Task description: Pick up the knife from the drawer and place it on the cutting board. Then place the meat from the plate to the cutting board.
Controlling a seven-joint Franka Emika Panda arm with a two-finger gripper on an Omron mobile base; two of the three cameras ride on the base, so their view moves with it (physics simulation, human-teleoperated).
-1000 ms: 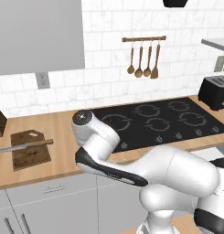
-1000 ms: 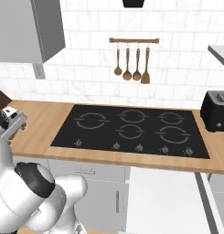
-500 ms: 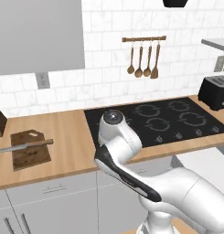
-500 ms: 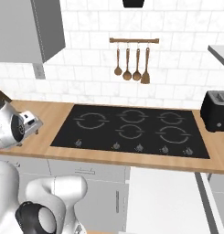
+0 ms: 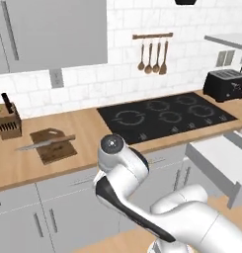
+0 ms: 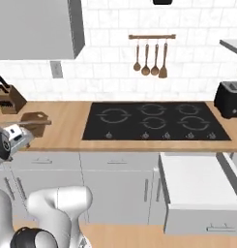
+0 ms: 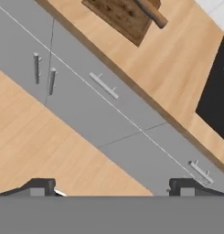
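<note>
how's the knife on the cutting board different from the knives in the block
The knife lies flat across the cutting board, its whole silver-grey blade bare; the block knives stand tilted in the wooden block with their blades buried. Its handle looks brownish-grey; theirs are black. Both sit on the wooden counter.

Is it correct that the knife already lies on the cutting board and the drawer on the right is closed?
Not quite. The knife does lie on the cutting board, but the drawer is pulled open, as the right base view shows.

Cutting board (image 7: pixel 122 16), probably knife handle (image 7: pixel 152 13), above cabinet fronts (image 7: pixel 109 109).
</note>
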